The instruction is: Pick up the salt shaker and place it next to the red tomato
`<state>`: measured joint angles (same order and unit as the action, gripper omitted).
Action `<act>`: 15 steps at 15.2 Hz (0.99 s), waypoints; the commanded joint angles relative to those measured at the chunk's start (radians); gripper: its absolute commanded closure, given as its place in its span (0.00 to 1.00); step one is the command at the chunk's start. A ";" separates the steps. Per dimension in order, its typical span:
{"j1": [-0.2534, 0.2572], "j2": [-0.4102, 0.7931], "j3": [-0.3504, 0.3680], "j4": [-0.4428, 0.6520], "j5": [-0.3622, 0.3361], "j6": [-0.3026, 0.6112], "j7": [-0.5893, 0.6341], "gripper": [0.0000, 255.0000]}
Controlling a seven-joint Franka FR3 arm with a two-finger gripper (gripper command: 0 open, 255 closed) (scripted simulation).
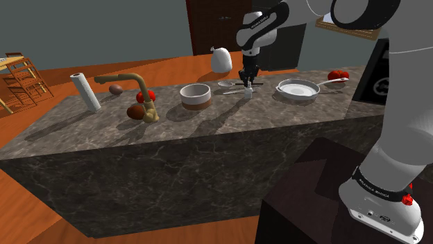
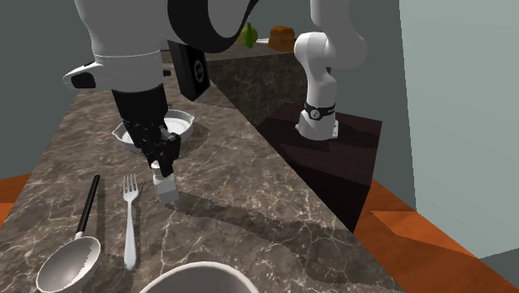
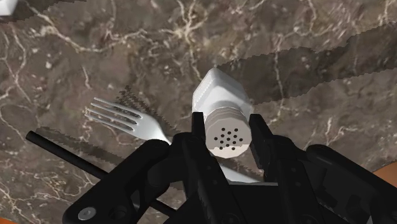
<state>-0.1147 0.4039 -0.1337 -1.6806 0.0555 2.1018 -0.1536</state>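
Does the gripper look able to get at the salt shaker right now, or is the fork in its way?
Probably yes. The gripper straddles the salt shaker, its fingers seemingly pressed against the cap on both sides. The fork lies on the counter beside it, not between them.

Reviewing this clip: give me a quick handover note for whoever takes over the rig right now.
End effector: shut on the salt shaker, clasped at its cap.
Shaker: beside the fork, at or barely above the counter; cannot tell if it is lifted.
Tomato: shoulder view's far right, past the pan.
Done: grasp.
Left: lift, carry past the pan, set down next to the tomato, release.
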 commanded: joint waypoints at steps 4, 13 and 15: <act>0.000 0.000 0.000 0.000 0.000 0.000 0.000 1.00; 0.001 -0.038 -0.003 0.067 -0.007 -0.105 0.004 1.00; 0.001 -0.045 -0.004 0.084 -0.008 -0.129 0.005 1.00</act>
<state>-0.1139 0.3621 -0.1373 -1.6038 0.0478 1.9839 -0.1492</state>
